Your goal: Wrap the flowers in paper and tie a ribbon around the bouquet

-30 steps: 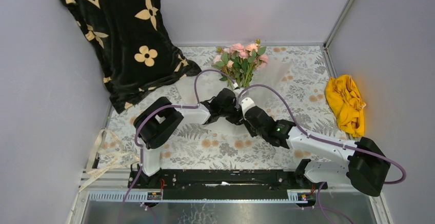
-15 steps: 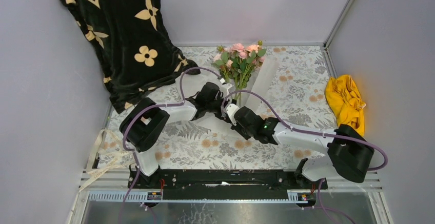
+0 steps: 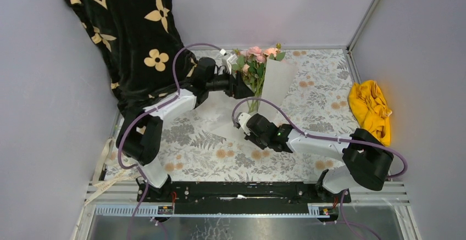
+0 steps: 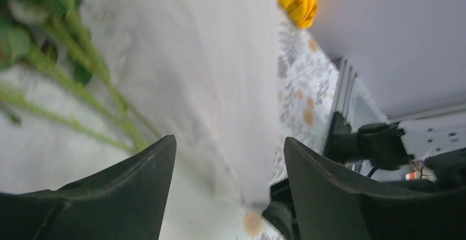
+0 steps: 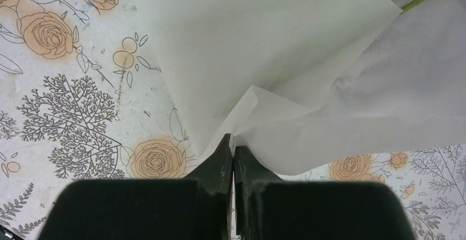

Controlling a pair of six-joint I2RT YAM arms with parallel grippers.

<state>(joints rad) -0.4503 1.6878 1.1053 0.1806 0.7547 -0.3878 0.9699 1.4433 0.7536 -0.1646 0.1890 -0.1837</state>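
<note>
We've got the flowers (image 3: 255,64) at the far side of the bench (image 3: 220,156), with the stems running back toward us over the paper (image 3: 275,83). The right claw (image 5: 233,141) is clenched on a paper corner just on the near side of the stems, and a flap stands up right beside the flowers. The left claw (image 4: 225,146) sits just left of the flowers, released, fingers wide apart with nothing gripped. The ribbon (image 3: 118,166) lies well away from the flowers, at the near left edge.

The flowers (image 3: 257,59) are pink with green leaves; the paper (image 5: 264,37) is translucent white. The table cover (image 5: 66,102) shows grey leaves and orange roses. The cloth (image 3: 371,108) on the right is yellow.
</note>
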